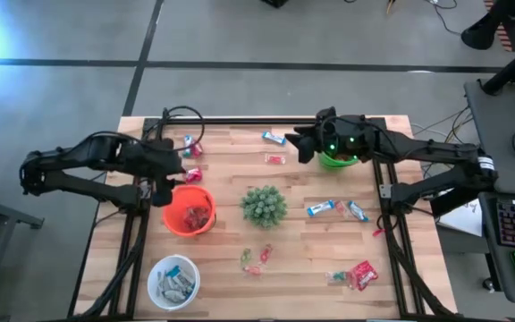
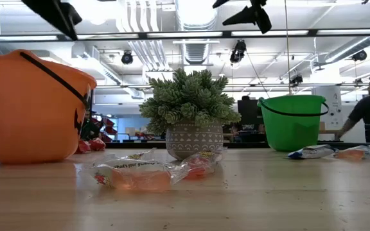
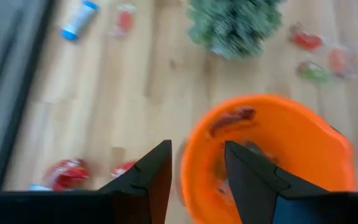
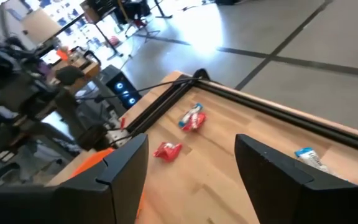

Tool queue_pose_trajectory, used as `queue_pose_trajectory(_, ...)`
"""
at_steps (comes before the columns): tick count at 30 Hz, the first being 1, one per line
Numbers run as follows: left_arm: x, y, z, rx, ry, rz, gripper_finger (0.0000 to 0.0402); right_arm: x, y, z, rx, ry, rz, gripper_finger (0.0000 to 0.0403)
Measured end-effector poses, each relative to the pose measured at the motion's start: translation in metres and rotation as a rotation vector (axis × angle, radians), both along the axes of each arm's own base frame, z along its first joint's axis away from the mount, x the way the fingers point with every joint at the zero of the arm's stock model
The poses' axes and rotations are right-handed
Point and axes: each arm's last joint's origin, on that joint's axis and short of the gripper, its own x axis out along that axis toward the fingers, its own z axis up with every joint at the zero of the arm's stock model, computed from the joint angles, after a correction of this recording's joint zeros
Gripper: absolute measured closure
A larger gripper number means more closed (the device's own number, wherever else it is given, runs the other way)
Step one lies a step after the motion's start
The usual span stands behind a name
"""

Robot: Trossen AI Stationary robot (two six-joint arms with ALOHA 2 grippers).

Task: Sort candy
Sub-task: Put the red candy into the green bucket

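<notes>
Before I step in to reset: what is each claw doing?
Left claw: open, empty, above the orange bucket.
Right claw: open, empty, left of the green bucket.

Bright overhead lighting; glare top-left in high view; left wrist view blurred.

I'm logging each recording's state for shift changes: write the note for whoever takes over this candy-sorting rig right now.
Left gripper: open, empty, over the rim of the orange plastic bucket, which holds red packets.
Right gripper: open, empty, left of the green plastic bucket.
White bowl: holds blue-and-white bars.
Left to sort: loose wrapped candy scattered over the wooden table, around the spiky green potted plant.
</notes>
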Motion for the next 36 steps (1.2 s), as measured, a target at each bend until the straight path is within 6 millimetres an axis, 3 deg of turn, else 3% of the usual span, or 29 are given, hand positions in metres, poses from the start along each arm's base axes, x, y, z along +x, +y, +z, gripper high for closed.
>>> queue_pose_trajectory(5, -0.001, 0.005, 0.014, 0.128, -0.056, 0.109, 0.0271, 0.006, -0.018, -0.008, -0.017, 0.033, -0.052, 0.017)
queue_pose_trajectory(11, -0.002, 0.014, 0.029, 0.34, -0.11, 0.362, 0.0271, 0.016, -0.045, -0.024, -0.116, 0.144, -0.088, 0.017)
queue_pose_trajectory(19, 0.003, 0.022, 0.05, 0.34, -0.209, 0.604, 0.0271, 0.028, -0.089, -0.033, -0.163, 0.218, -0.094, 0.017)
queue_pose_trajectory(28, 0.012, 0.033, 0.057, 0.515, -0.231, 0.849, 0.0271, 0.049, -0.143, -0.049, -0.174, 0.403, -0.031, 0.017)
queue_pose_trajectory(36, 0.009, 0.041, 0.056, 0.458, -0.233, 0.992, 0.0271, 0.055, -0.169, -0.043, -0.197, 0.577, 0.023, 0.017)
